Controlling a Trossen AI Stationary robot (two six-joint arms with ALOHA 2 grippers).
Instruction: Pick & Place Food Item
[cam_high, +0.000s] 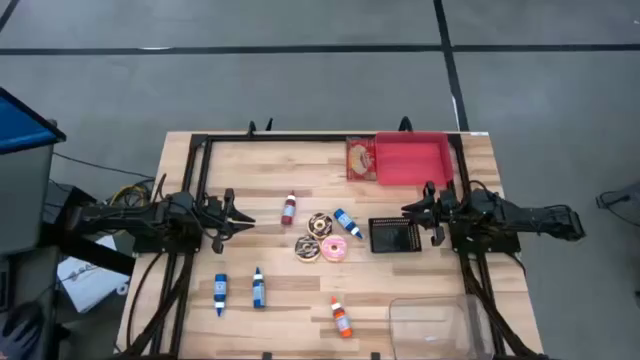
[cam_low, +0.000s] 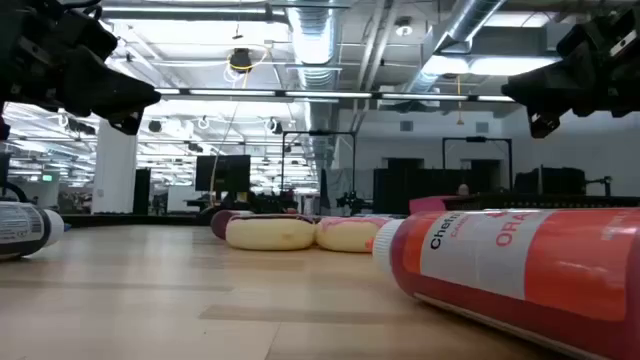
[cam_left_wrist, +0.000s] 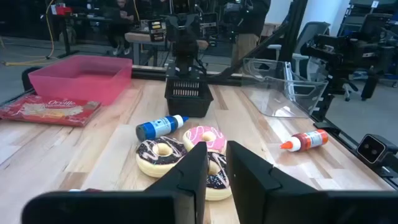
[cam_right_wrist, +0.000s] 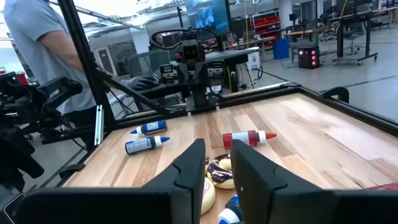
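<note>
Three donuts lie flat at the table's middle: two chocolate ones and a pink one. A black basket stands right of them, and a red bin sits at the far right. My left gripper hovers left of the donuts, pointing at them. My right gripper hovers over the basket's far right corner. Both are shut to a narrow slit, with nothing between the fingers.
Lying about are a red bottle, blue bottles and an orange bottle. A snack packet lies beside the bin. A clear container stands near right. A person stands beyond the table.
</note>
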